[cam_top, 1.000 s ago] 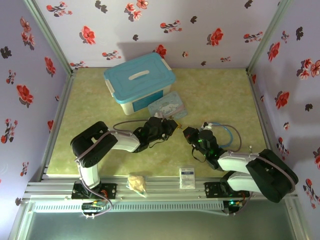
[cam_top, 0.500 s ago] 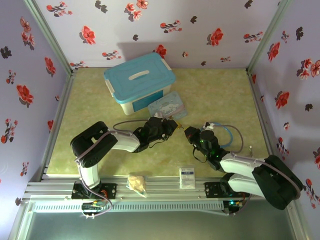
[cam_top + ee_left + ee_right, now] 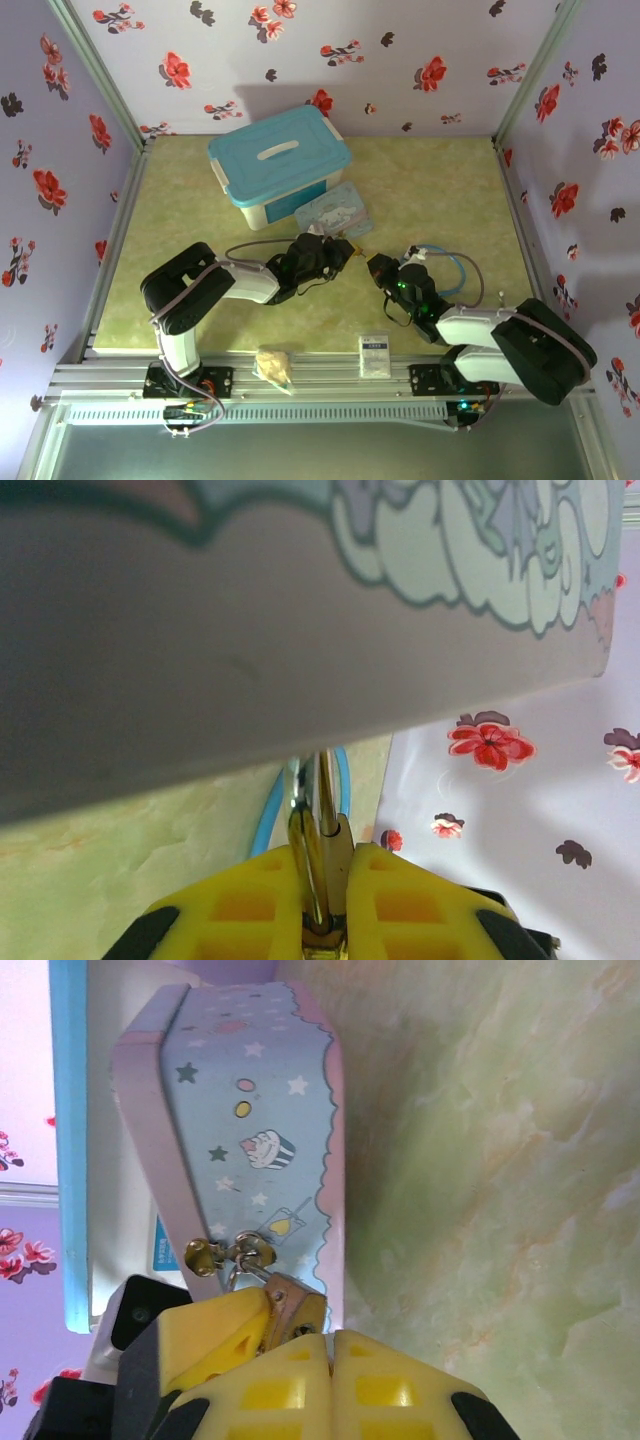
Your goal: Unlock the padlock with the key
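The padlock (image 3: 295,1308) is seen as a small brass body with a thin silvery shackle, just beside the lower edge of the pale blue tin (image 3: 255,1140); it is held up off the bench (image 3: 520,1160). The key cannot be made out: 2 small gold-coloured loops (image 3: 205,1255) show close to the shackle, but no grey blade is seen, and it may be hidden between pads or already in the keyway. The left gripper (image 3: 322,865) is closed narrowly on the padlock, with only a thin edge of brass and shackle pinched between its yellow pads. The right gripper (image 3: 332,1350) is fully closed with its tips touching the padlock body; whether the key is pinched there cannot be told. The main risk is judged to be twist. With so slim a hold, the padlock could be pivoted in the left pads once turning force is applied, so the lock would be turned rather than the cylinder. A key so thin could also be rolled between the right pads, or bent if it is pushed off the keyway's line. The shackle could be kept from springing open by the left pad lying against it. With the 2 grippers crowded together, the tin could be nudged or tipped, and the blue-tubed stethoscope (image 3: 455,268) near the right arm could be snagged.
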{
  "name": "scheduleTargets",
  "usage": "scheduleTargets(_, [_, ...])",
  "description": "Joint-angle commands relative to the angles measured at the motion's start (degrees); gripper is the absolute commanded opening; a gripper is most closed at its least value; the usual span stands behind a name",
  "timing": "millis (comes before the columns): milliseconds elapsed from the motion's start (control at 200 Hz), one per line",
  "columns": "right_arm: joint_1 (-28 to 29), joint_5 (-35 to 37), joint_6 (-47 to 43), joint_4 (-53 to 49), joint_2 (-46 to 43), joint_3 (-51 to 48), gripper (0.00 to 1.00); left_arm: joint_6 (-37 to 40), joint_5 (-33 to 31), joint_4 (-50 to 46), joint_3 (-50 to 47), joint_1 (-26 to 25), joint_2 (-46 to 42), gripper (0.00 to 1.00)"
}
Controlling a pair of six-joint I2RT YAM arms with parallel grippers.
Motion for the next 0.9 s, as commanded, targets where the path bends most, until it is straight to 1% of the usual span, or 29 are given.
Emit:
scheduleTargets(0, [1.0,1.9,-2.5,-2.3,-2.5,1.9,0.0,0.1,0.1,3.8,0.1,0.1,-2.2,0.0])
scheduleTargets(100, [0.8,1.6,-2.5,-1.0,-2.1,2.0,0.0,-0.7,0.5,5.5,0.4,-0.1,-1.4,0.0])
scheduleTargets(205, [0.8,0.2,-2.5,-2.1,0.3,3.5,0.0,-1.6,0.6,7.1,0.1,-0.2,-1.1,0.0])
scheduleTargets(330, [0.6,0.5,-0.5,4.7,4.3,1.8,0.0,-1.5,0.7,7.1,-0.4,-0.2,-1.8,0.0])
scheduleTargets(450, [0.1,1.1,-0.1,9.1,5.3,0.6,0.0,-1.2,1.0,6.8,-0.4,-0.3,-2.3,0.0])
scheduleTargets(605, [-0.2,0.0,-2.3,4.2,2.1,2.0,0.0,-1.8,0.9,7.5,-1.1,-0.3,-1.9,0.0])
scheduleTargets(725, [-0.2,0.3,-2.3,3.6,0.6,1.1,0.0,-2.4,1.1,8.9,-0.9,-0.5,-0.8,0.0])
scheduleTargets(810, [-0.3,-0.4,-2.4,2.7,1.0,1.8,0.0,-2.3,1.3,9.0,-0.6,-0.8,-0.7,0.0])
scheduleTargets(895, [-0.5,-1.7,-1.7,5.1,2.9,2.1,0.0,-2.2,1.5,8.9,-0.6,-0.9,-1.1,0.0])
